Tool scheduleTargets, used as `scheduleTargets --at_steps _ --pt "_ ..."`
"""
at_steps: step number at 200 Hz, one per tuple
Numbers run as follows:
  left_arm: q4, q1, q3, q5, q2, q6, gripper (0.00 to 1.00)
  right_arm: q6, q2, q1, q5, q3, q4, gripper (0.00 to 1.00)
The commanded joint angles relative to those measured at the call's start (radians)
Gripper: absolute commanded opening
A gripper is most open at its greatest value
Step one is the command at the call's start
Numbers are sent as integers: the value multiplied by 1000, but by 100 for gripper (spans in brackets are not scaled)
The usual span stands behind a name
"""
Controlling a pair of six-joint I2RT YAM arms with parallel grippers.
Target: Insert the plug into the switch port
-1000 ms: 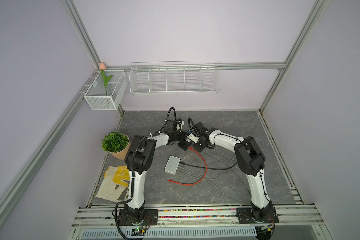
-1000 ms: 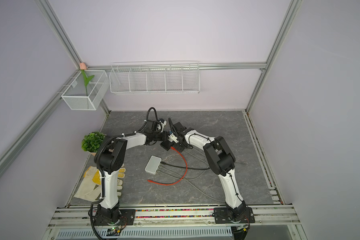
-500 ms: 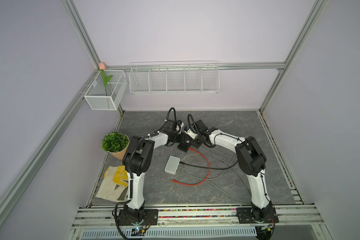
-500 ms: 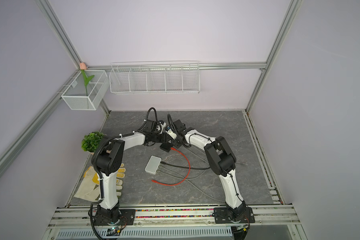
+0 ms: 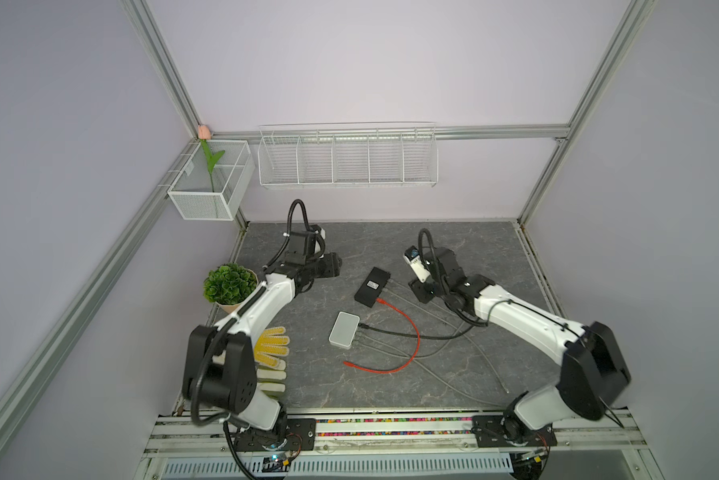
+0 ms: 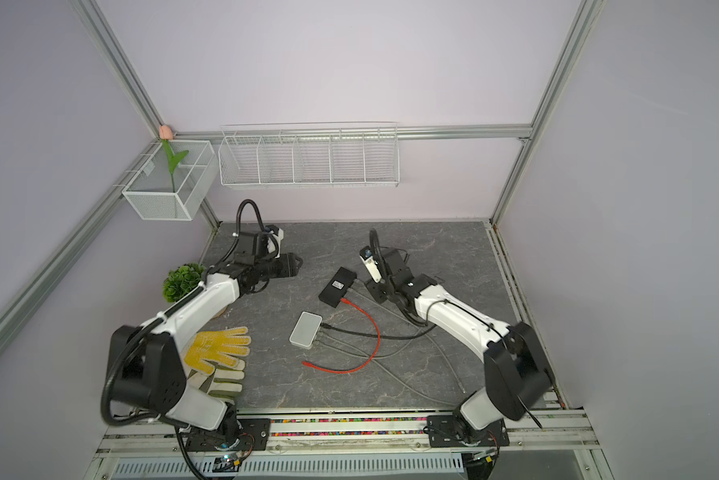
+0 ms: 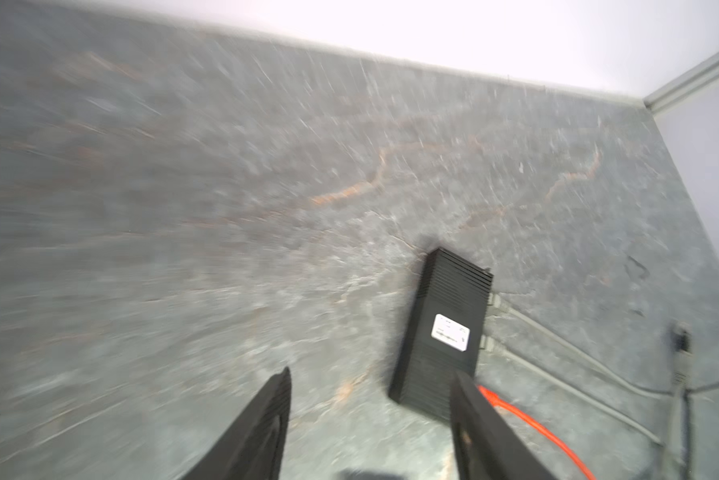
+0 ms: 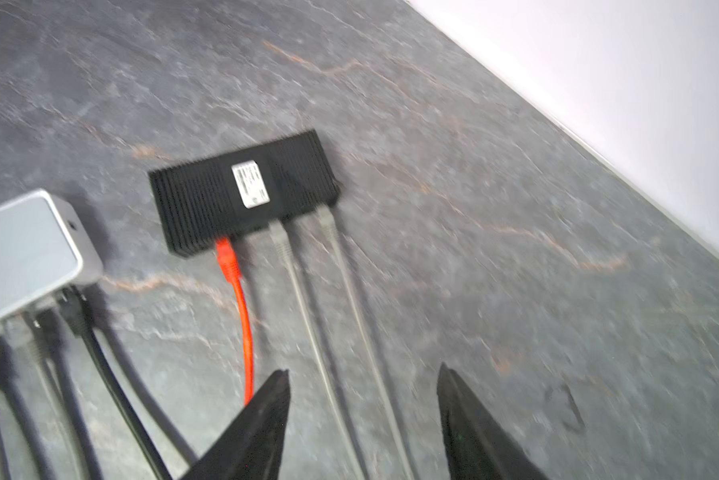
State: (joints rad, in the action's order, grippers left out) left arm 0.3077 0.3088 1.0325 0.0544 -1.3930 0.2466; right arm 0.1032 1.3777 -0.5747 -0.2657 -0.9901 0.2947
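On the counter [image 5: 495,249], the big change is in your two tools. A second ago both were shut and crowded together at the black switch [image 5: 372,286], and now each has drawn off to its own side. Your left tool [image 7: 371,374] has its jaws apart with nothing between them and has pulled back toward the left edge. Your right tool [image 8: 363,370] is likewise spread and empty. It has backed off toward the right edge, and the grey cables [image 8: 308,291] run beneath it. Between the two, near the middle of the counter, the switch lies free of both. The white hub [image 5: 343,335] sits near it on the front-edge side, with neither tool close. The red cable [image 5: 412,328] loops toward the front edge, and its far end lies loose there. Its plug [image 8: 227,257] now sits in the switch at the end of the row, beside two grey plugs [image 8: 279,237]. I judge the insertion made and let go, though you cannot tell from these views whether the latch caught.
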Motion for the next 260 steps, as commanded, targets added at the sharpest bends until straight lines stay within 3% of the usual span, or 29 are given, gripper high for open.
scheduleTargets --at_steps 1,30,49,58,82,99,108,118,142,146,149,153,184,222,236,252,260 --pt "-22 3 -182 -339 180 20 65 -157 -252 115 -177 189 7 64" --pt "-144 2 -422 -574 433 10 69 -113 -545 205 -309 405 -67 70" --pt "-252 2 -554 -663 499 -40 71 -67 -622 229 -370 522 -189 83" --pt "-291 4 -599 -706 501 -69 72 -66 -618 250 -374 581 -277 84" --pt "-447 2 -721 -748 474 -122 73 -104 -500 307 -336 672 -482 85" --pt "-365 1 -689 -797 477 -86 73 -103 -365 313 -340 707 -636 85" --pt "-422 1 -709 -833 469 -91 73 -104 -317 306 -340 664 -585 85" --pt "-468 0 -727 -843 465 -106 73 -67 -279 302 -324 665 -657 86" --pt "-527 1 -748 -833 472 -118 75 -13 -214 306 -333 672 -796 91" --pt "-530 1 -749 -831 476 -119 76 -7 -205 306 -329 671 -809 99" --pt "-533 1 -751 -832 479 -120 76 1 -199 306 -323 673 -824 91" --pt "-540 1 -755 -833 482 -121 76 11 -189 307 -313 676 -848 89" --pt "-686 -2 -800 -849 480 -156 79 49 -119 307 -295 705 -1045 89" --pt "-841 -16 -780 -826 343 -189 82 93 -22 306 -237 717 -1229 89" --pt "-934 -30 -787 -806 292 -207 83 94 61 328 -190 768 -1419 89" --pt "-1023 -56 -790 -764 240 -208 82 93 214 335 -293 813 -1716 89" --pt "-1062 -73 -792 -745 218 -210 83 74 192 341 -285 820 -1691 89"
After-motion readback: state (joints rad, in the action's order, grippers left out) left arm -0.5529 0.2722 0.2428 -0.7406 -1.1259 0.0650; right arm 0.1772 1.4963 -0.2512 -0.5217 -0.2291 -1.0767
